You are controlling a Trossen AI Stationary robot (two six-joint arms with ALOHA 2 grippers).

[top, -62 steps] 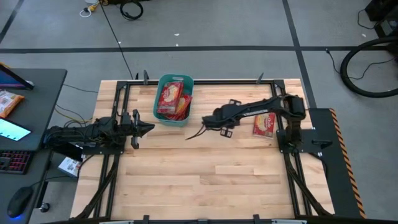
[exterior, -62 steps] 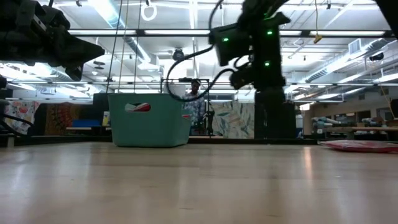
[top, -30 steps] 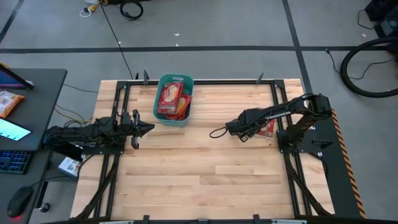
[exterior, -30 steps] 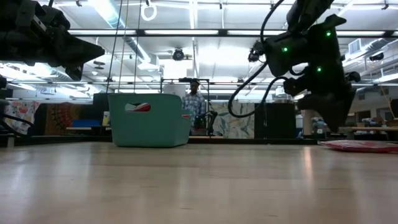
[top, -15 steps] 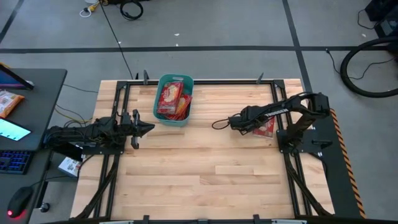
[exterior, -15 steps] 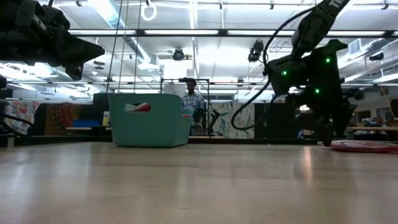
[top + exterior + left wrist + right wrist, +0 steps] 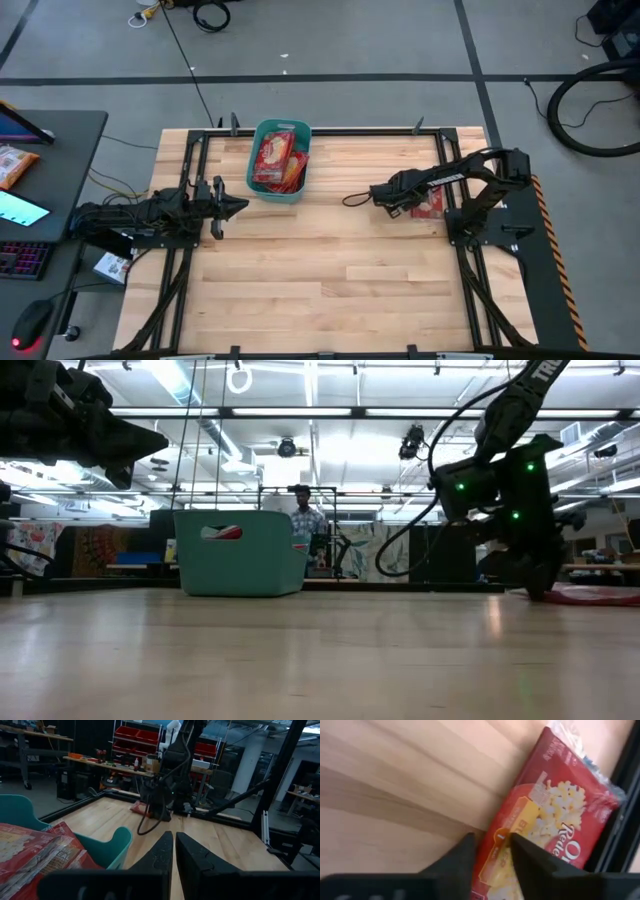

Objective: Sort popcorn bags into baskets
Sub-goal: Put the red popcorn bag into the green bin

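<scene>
Pale wood planks make up your counter point(image 7: 320, 270), framed by black rails, with grey floor around it and a workshop with ceiling lights and a person point(image 7: 303, 525) standing far behind. Your right pincer point(image 7: 490, 847) is down at the counter's right side, its two dark fingers slightly apart and straddling the near edge of a red popcorn bag point(image 7: 555, 815) lying flat beside the black rail; it has no hold on the bag that you can see. From above, that bag point(image 7: 428, 200) lies partly under the right arm. Your left pincer point(image 7: 173, 845) hovers closed and empty at the counter's left, just beside the teal basket point(image 7: 262, 187), which already holds several red bags point(image 7: 275, 160).
</scene>
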